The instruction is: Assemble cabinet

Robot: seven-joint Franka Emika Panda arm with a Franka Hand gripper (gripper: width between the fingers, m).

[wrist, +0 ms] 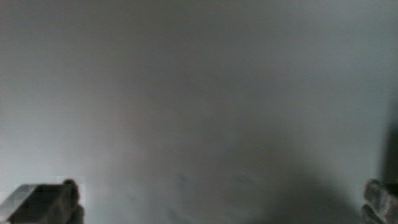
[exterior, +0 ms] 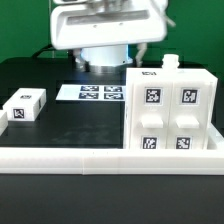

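The cabinet is a large white box with several square tag markers on its face. It stands on the black table at the exterior view's right, with a small white peg on top. My gripper hangs high at the back, to the left of the cabinet and apart from it. In the wrist view the gripper is open. Its two dark fingertips sit far apart at the picture's corners, with only a blurred grey surface between them. The cabinet is not in the wrist view.
A small white tagged block lies at the exterior view's left. The marker board lies flat at the back middle. A long white rail runs along the table's front edge, in front of the cabinet.
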